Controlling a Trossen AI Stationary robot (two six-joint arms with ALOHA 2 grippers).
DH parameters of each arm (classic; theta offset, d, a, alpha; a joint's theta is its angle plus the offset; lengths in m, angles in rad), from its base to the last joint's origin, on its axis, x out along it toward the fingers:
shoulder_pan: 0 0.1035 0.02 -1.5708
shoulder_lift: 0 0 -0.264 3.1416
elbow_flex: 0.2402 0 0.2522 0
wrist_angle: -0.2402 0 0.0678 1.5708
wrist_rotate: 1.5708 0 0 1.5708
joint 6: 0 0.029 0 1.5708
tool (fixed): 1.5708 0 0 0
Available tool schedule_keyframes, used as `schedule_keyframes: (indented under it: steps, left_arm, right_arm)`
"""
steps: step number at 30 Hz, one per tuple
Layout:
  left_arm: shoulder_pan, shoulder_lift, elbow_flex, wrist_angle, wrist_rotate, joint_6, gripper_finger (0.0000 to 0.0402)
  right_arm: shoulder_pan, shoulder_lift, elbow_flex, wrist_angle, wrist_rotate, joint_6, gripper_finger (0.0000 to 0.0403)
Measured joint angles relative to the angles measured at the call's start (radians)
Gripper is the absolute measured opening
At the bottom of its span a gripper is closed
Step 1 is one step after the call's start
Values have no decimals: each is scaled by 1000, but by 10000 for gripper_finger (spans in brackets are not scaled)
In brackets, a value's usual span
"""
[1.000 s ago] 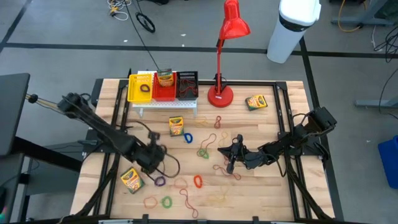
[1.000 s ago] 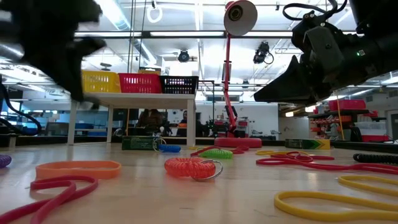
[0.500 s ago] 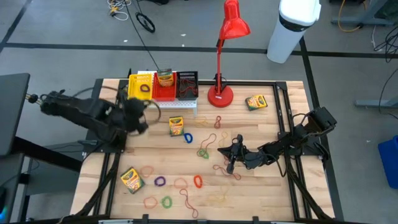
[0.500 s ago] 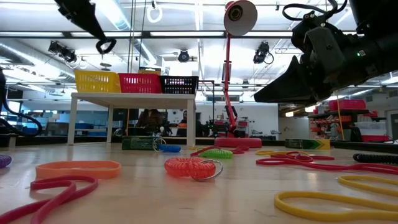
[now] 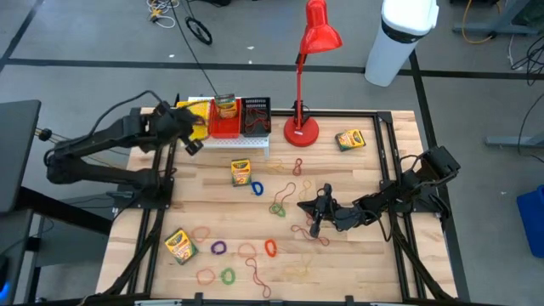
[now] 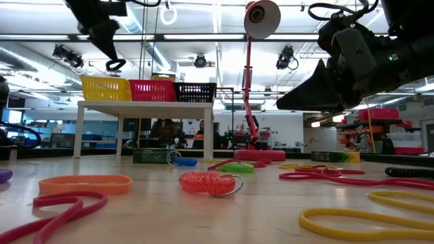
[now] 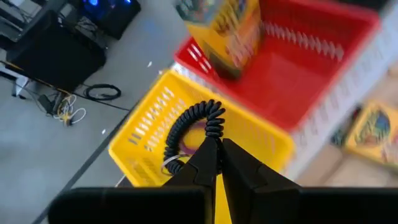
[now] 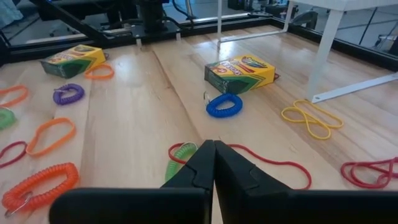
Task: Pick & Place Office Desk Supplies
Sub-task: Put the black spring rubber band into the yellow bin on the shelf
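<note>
My left gripper (image 5: 192,136) hangs above the yellow basket (image 5: 183,113) on the white rack, shut on a black coil loop (image 7: 194,127); the low view shows it high up (image 6: 110,49). My right gripper (image 5: 314,219) is shut and hovers low over the middle of the table, near a green coil (image 8: 177,169), touching nothing. Crayon boxes lie flat on the table (image 5: 241,172), (image 5: 179,245), (image 5: 349,139), and one stands in the red basket (image 5: 225,106). Coloured band loops are scattered over the near half of the table (image 5: 270,247). My left gripper pinches the black coil loop between its two fingers at one spot on the ring (image 7: 213,134). The fingers come from above, slanting down. The loop is lifted clear and hangs below the fingertips (image 6: 115,66), over the yellow basket.
The white rack (image 5: 228,143) carries yellow, red and black baskets (image 5: 256,116) at the far edge. The red lamp's base (image 5: 301,131) stands to its right. A blue coil (image 8: 224,104) and red loops (image 8: 367,171) lie near my right gripper.
My left gripper rose from low over the near-left part of the table and swung toward the far edge, carrying the black coil loop lifted clear. It now hangs above the yellow basket. My right arm kept still.
</note>
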Motion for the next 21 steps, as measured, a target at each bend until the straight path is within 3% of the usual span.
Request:
schedule_keyframes:
  steps: [7,14,21]
  left_arm:
    - [225,38,0,96,198,42,16]
    - [410,116,0,100,212,45,18]
    - [463,170,0,119,294,59,61]
  right_arm:
    - [0,0,0,10,0,-36,14]
    - [0,0,0,13,-45,-51,14]
    - [0,0,0,16,-53,-51,14]
